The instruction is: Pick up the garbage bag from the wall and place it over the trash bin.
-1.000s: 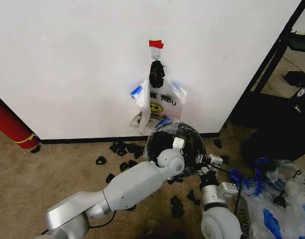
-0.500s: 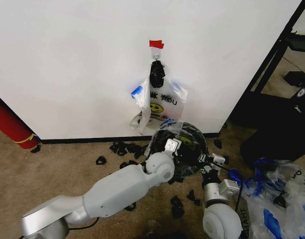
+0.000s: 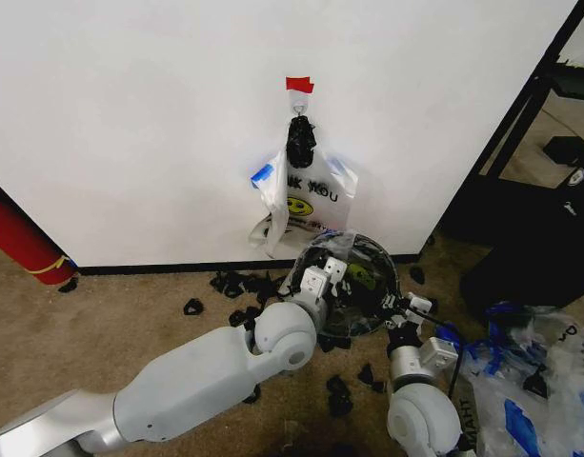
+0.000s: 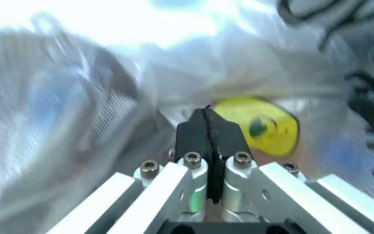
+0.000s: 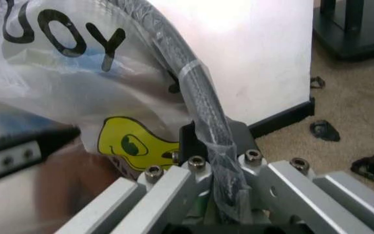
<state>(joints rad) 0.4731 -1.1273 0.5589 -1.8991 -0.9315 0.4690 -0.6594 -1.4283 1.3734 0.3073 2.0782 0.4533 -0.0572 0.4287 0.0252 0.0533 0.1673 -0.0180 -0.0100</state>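
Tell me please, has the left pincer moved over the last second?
Yes. In the head view the left pincer has risen from below the trash bin rim up over its opening, toward the baseboard of the wall.

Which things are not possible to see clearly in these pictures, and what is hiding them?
- Trash bin, head view: its black outside and inside are covered by a garbage bag and the left gripper.
- Left wrist view: plastic around the left gripper is blurred.
- Right gripper, right wrist view: the bin rim hides its fingertips.
- Wall hook, head view: too small.
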